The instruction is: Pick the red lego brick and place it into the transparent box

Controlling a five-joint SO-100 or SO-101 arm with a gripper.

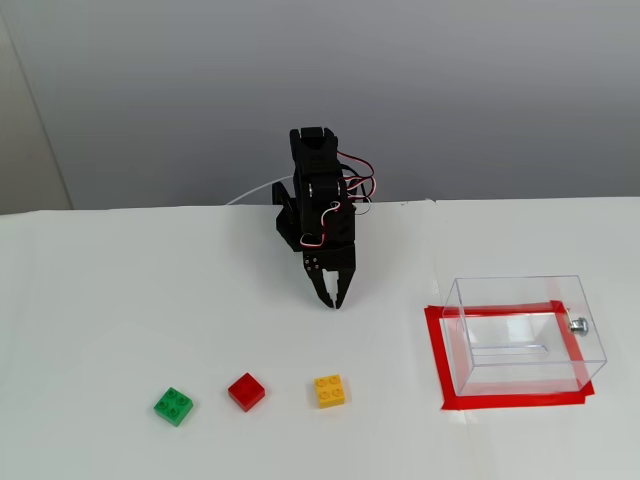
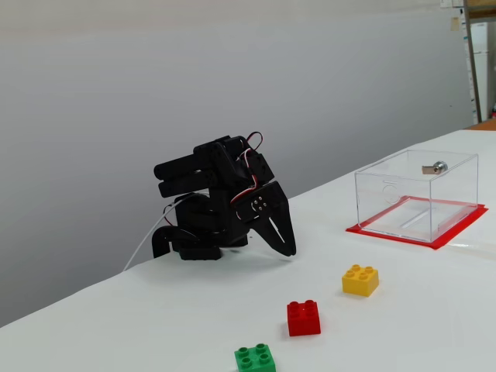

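Note:
The red lego brick (image 1: 246,391) (image 2: 304,318) lies on the white table between a green brick and a yellow one, near the front edge. To the right stands the transparent box (image 1: 525,335) (image 2: 417,194), empty, with a small silver knob on its side. My gripper (image 1: 333,300) (image 2: 289,249) hangs folded down at the back centre, its tips close to the table. The jaws are together and hold nothing. It is well behind the red brick and left of the box in a fixed view.
A green brick (image 1: 174,405) (image 2: 255,359) lies left of the red one, and a yellow brick (image 1: 330,390) (image 2: 360,280) lies right of it. A red tape rectangle (image 1: 447,393) (image 2: 434,239) frames the box. A grey wall runs behind the table.

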